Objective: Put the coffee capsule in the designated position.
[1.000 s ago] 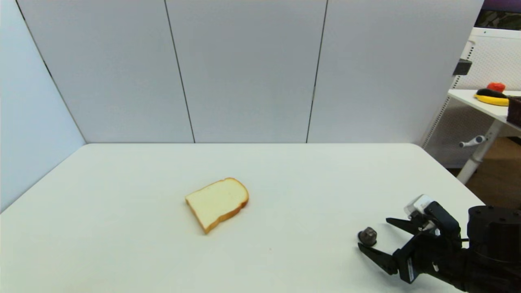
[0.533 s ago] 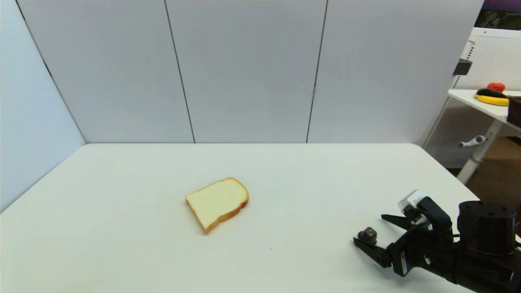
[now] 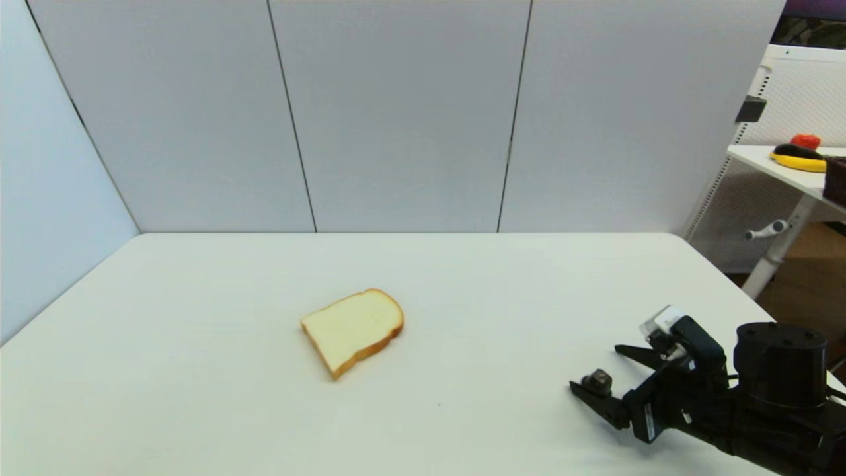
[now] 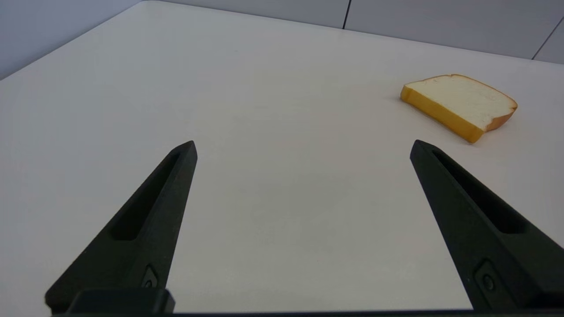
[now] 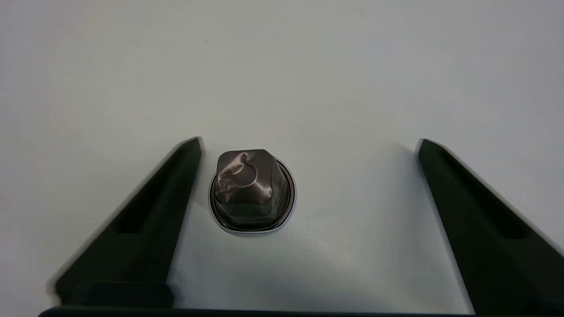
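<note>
White table [image 3: 198, 396] | coffee capsule [image 3: 598, 381] between spread right gripper [image 3: 595, 369] fingers

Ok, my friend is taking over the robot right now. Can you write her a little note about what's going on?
Right claw: open, low over the table, fingers either side of the capsule, not gripping; the capsule sits much nearer one finger.
Left claw: open, empty, parked out of the head view.
Capsule: standing on its rim at the table's near right.
Bread: flat mid-table, well left of the capsule.
Done: the reach to the capsule.
Left: close, lift, carry and put it in its spot. No marked spot shows.
</note>
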You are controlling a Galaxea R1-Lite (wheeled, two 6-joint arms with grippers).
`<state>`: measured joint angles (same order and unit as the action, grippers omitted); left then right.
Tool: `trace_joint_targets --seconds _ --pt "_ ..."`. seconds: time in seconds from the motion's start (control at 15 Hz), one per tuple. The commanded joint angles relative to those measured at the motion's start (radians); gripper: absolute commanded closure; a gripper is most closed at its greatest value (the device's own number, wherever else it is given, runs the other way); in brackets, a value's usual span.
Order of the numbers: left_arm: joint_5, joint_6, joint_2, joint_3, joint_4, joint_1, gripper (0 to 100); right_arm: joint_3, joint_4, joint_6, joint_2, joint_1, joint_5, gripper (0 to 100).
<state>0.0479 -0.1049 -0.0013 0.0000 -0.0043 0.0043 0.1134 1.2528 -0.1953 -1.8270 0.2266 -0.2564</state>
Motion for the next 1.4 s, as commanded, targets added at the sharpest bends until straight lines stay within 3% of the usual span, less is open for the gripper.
trace_joint_targets --seconds 0.07,0.93,1.07,1.4 --pt "0.001 -0.001 0.001 0.0 0.0 0.0 0 -0.001 0.0 -0.003 0.002 -0.001 0.002 100" --pt "0.0 -0.001 0.001 0.0 0.0 0.0 0 0.028 -0.004 0.01 0.038 -0.003 -0.001 100" --pt "0.0 -0.001 0.001 0.0 0.0 0.0 0 0.161 -0.049 0.06 0.038 0.031 -0.003 100" --pt "0.0 -0.001 0.001 0.0 0.0 0.0 0 0.597 -0.305 0.079 -0.095 0.131 -0.004 100"
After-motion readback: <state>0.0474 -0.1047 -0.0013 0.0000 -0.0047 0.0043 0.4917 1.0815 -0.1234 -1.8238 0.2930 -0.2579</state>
